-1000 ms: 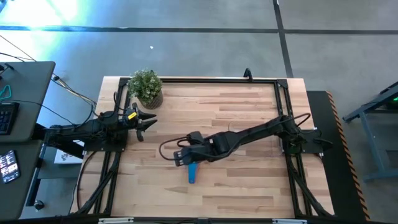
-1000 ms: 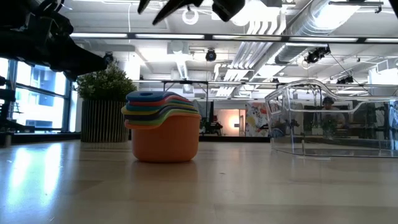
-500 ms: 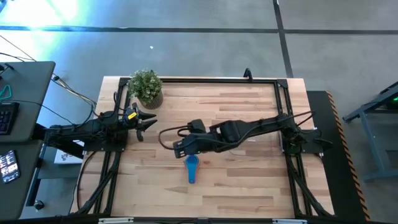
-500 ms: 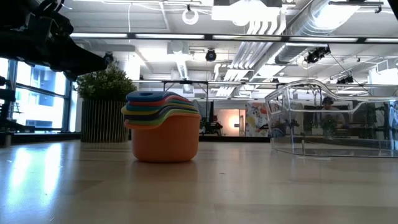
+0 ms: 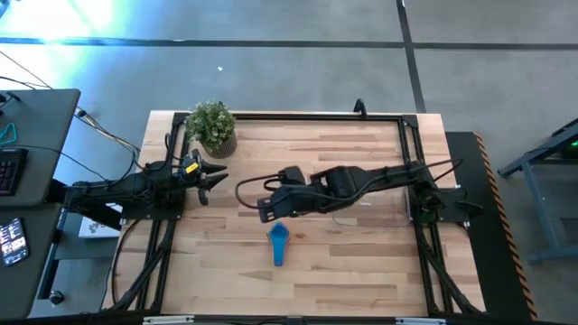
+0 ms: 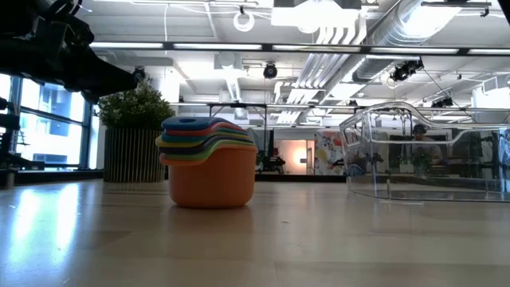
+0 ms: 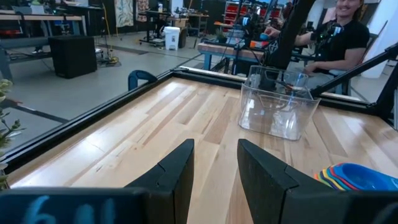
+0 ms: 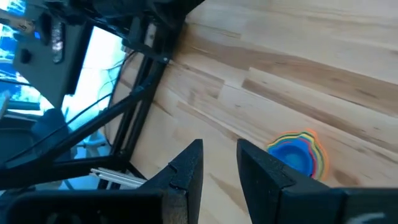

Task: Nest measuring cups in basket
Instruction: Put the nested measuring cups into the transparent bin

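While your nested measuring cups [image 5: 278, 242] stand on the desk [image 5: 361, 262], outside the basket [image 6: 426, 159], your right pincer [image 5: 267, 213] hovers above them empty, fingers narrowly parted; left pincer [image 5: 217, 177] waits parted.

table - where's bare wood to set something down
Free: the table front strip either side of the cup stack, and the back strip between the plant and the far right corner. Crowded: the middle, where the right claw hangs above the stack, near the basket.

You are in an open industrial lab or workshop: exposed ceiling ducts [image 6: 374, 32], concrete floor [image 5: 298, 54], workbenches [image 7: 37, 22] beyond the table.
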You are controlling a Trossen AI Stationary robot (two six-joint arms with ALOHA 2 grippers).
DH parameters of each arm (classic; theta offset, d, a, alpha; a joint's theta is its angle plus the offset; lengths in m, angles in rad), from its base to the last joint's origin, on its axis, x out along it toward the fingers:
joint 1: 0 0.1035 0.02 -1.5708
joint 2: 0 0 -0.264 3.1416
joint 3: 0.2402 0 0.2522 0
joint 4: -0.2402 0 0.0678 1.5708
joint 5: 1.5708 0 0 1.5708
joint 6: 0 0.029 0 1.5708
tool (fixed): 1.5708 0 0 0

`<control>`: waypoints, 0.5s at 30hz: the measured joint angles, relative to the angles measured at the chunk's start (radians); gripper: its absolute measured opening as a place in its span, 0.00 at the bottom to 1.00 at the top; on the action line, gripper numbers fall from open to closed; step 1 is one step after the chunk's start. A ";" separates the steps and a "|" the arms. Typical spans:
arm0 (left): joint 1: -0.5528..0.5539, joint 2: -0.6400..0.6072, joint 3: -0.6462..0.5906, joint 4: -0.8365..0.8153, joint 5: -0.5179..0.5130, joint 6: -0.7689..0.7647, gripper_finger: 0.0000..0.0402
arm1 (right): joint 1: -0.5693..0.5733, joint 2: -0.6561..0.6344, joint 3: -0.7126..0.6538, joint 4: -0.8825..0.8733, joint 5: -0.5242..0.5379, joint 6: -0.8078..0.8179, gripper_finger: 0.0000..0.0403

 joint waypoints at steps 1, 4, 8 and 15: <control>0.000 0.000 0.000 -0.001 0.000 0.000 0.28 | -0.004 0.000 0.000 -0.009 -0.004 -0.002 0.22; 0.000 0.000 0.000 -0.001 0.000 0.000 0.28 | -0.021 0.003 -0.002 -0.036 -0.035 -0.002 0.22; 0.000 0.000 0.000 -0.001 0.000 0.000 0.28 | -0.029 0.036 -0.003 -0.061 -0.061 0.029 0.22; 0.000 0.000 0.000 -0.001 0.000 0.000 0.28 | -0.013 0.088 -0.004 -0.078 -0.128 0.124 0.22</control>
